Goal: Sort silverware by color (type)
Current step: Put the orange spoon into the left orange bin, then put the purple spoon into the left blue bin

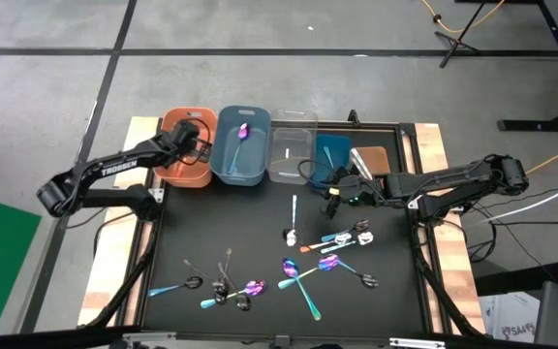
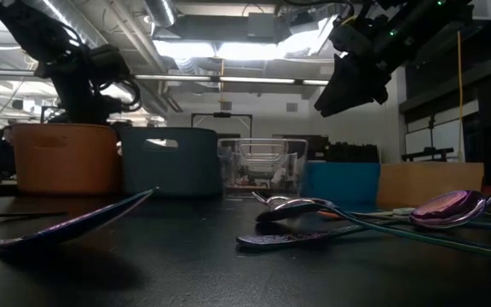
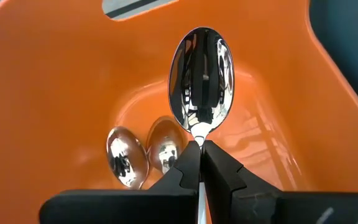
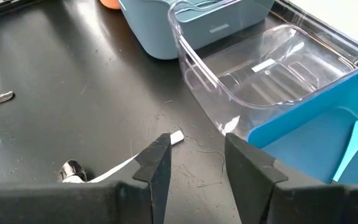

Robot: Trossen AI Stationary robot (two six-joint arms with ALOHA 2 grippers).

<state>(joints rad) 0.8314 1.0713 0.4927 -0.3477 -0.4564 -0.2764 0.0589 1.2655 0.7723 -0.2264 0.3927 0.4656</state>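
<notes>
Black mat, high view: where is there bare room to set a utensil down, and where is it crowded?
Bare: the left strip of the black mat under the orange bin and grey-blue bin, above the lower-left spoon cluster. Crowded: the mat's lower middle and right, where purple spoons overlap. The clear bin looks empty. The right gripper hovers open over a white-handled spoon.

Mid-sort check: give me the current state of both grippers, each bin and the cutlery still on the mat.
left gripper: shut on silver spoon, over orange bin
right gripper: open, empty, above the mat
orange bin: two silver spoons inside
grey-blue bin: holds purple spoon
clear bin: looks empty
blue bin: holds a light-blue utensil
brown bin: contents unclear
loose silverware: scattered on the mat, unsorted
</notes>
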